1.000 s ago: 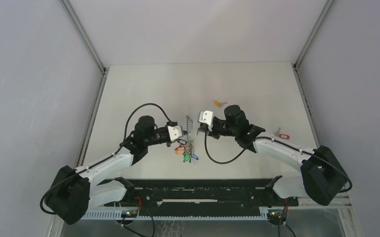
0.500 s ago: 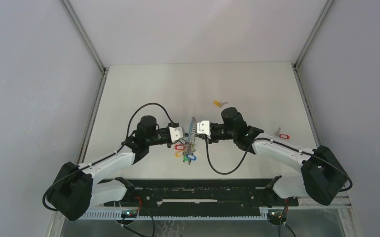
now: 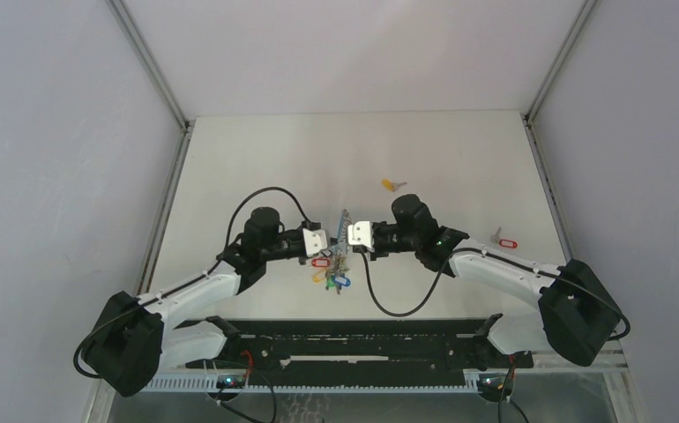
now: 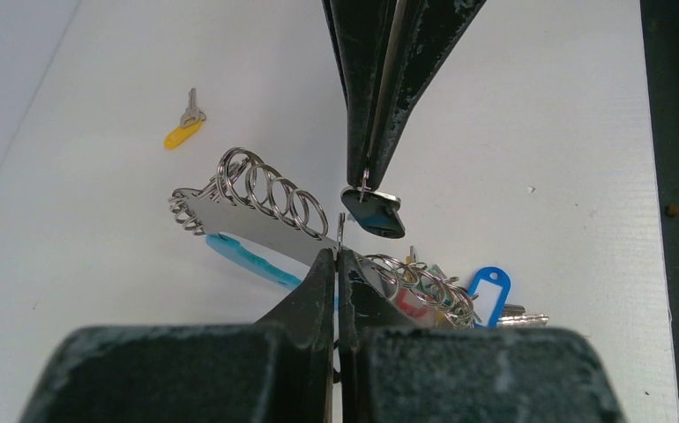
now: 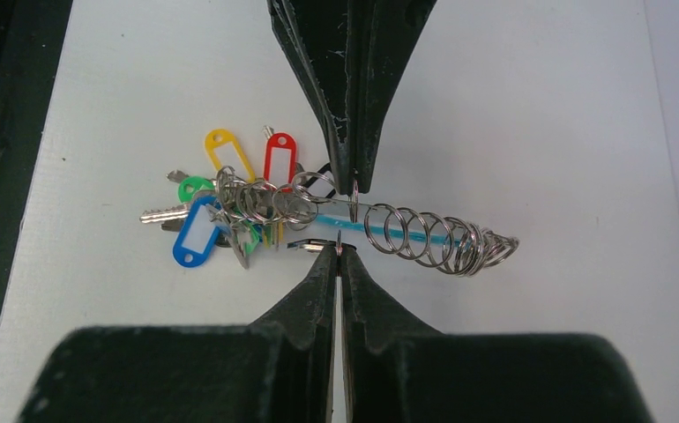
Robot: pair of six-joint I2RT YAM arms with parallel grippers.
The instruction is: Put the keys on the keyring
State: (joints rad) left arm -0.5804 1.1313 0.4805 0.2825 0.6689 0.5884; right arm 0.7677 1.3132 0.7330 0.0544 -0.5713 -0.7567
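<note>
Top view alone: shows the whole white table (image 3: 257, 159) and a red key (image 3: 503, 239) lying by itself beside the right arm (image 3: 495, 269), well apart from the rest. Neither wrist view shows it.
Left wrist view best: the black key (image 4: 373, 213) appears as a dark tag hanging from a small ring, its blade hidden. The right wrist view shows only a dark sliver of it.
Right wrist view best: the bunch's coloured tags lie fanned out and can be told apart.
Yellow key (image 3: 393, 184): lies on the table beyond the grippers, apart from them. It shows in the top and left wrist views.
Counts: one keyring, three single keys (black, yellow, red), two grippers. Four tags on the bunch can be counted: yellow tag (image 5: 224, 148), red tag (image 5: 280, 159), green tag (image 5: 197, 187), blue tag (image 5: 193, 240). Any others are overlapped.
Keyring (image 5: 424, 236) look: a row of silver wire loops like a stretched spring runs along a light-blue band. The tags and silver keys are clustered at one end.
Keyring place: middle of the table, directly between the two gripper tips.
Left gripper (image 4: 337, 257): fingers clenched on a thin wire ring of the keyring.
Right gripper (image 4: 367, 181): fingers clenched on the black key's small ring. The tag dangles just above the loops, and the two gripper tips are nearly touching.
</note>
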